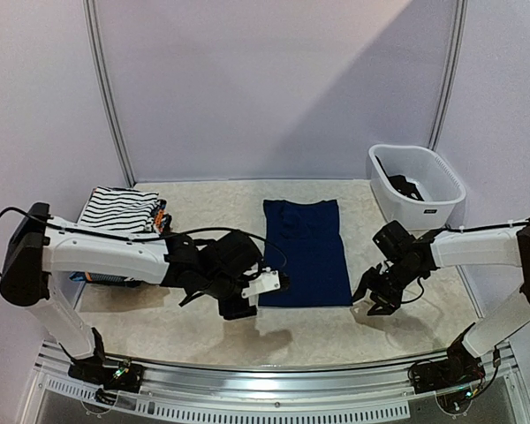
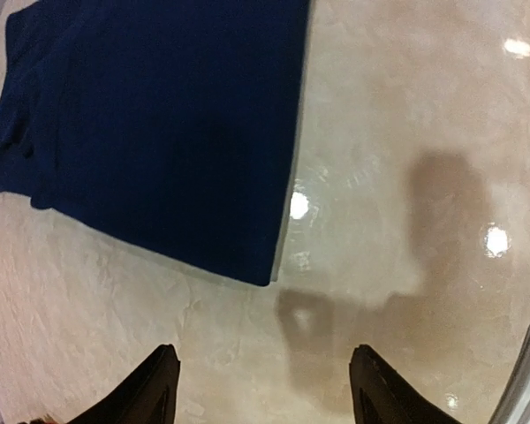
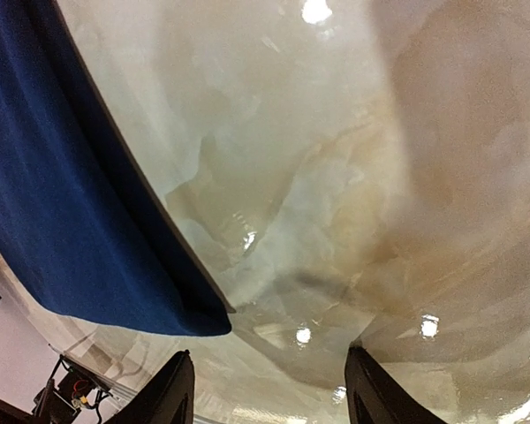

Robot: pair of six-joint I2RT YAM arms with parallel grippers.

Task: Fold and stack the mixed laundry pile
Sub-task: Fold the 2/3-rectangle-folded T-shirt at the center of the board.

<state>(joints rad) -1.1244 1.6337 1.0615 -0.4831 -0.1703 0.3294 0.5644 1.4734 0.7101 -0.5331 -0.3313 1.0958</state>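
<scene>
Navy garment [image 1: 305, 252]: centre of the counter [image 1: 203, 327], lying flat between the two arms.

Risks, as I judge them:
- The near corners show stacked layers. A shallow pinch could take only the top ply and peel the fold open.
- The counter looks glossy, so a hand pushing in low may shove the cloth into a ridge rather than get under it.
- If the two hands lift unevenly, the next fold would come out skewed.
- The left arm reaches across just in front of the folded pile, and a wide swing could knock it.

Look of it: plain dark navy, a tall rectangle with straight long edges and a square near edge. There is some rumpling toward the far end.

Left hand [image 2: 263, 393]: fingers spread, nothing between them, just off the near-left corner.
Right hand [image 3: 269, 389]: likewise spread and empty, just beyond the near-right corner.

Further out:
- Striped garment [image 1: 119, 208] is folded on top of the pile at the far left, with orange bits showing at its edge.
- White tub [image 1: 424, 210] at the far right has dark cloth [image 1: 405, 184] in it.
</scene>
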